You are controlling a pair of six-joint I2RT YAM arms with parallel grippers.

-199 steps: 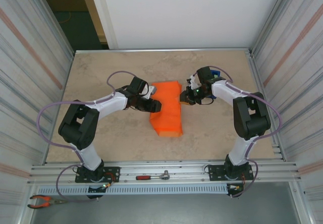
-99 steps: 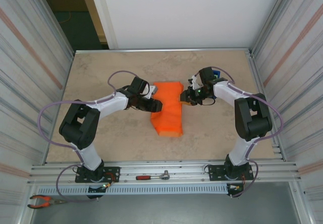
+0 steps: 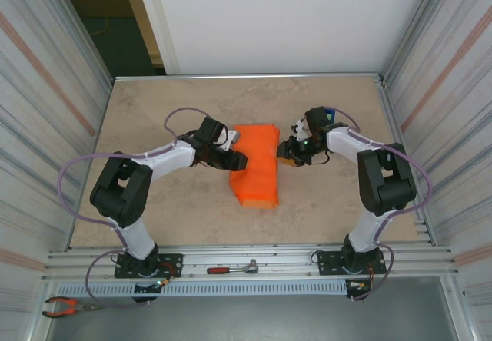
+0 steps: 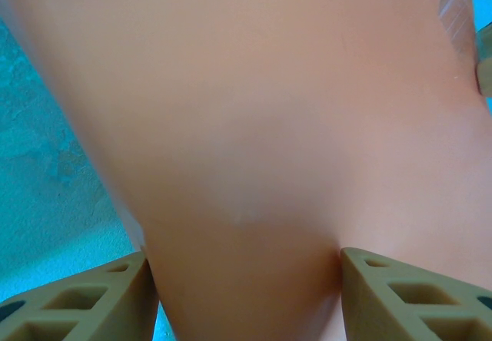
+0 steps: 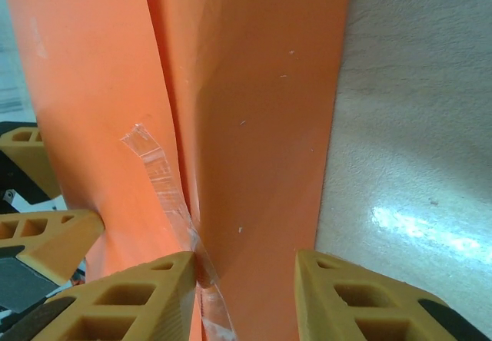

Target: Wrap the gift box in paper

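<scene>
- Tan stone-patterned surface (image 3: 154, 210), set between ribbed metal side walls. A red-handled tool (image 3: 233, 269) lies on the front rail, well nearer than the gift box.
- Gift box (image 3: 256, 164): lies flat at mid-surface, already skinned in the orange paper (image 5: 254, 110). A clear tape strip (image 5: 157, 168) crosses the lengthwise seam.
- Left fingers (image 4: 77, 302): at the box's left side, clenched on the wrapped block, with orange paper pressed against both inner faces.
- Right fingers (image 5: 131, 295): at the box's right side, parted and straddling the taped seam, gripping nothing.
- Handling (judged): the box is probably light and stiff, so it would slide on the smooth surface unless pinned. The paper is thin, creases readily and could tear at the tape. Hold is best taken across the box's firm long sides, and loose end flaps pinched close to their fold lines.
- Blue tape dispenser (image 3: 329, 115): just beyond the box's right side, behind the right arm. A white wall stands farther off.
</scene>
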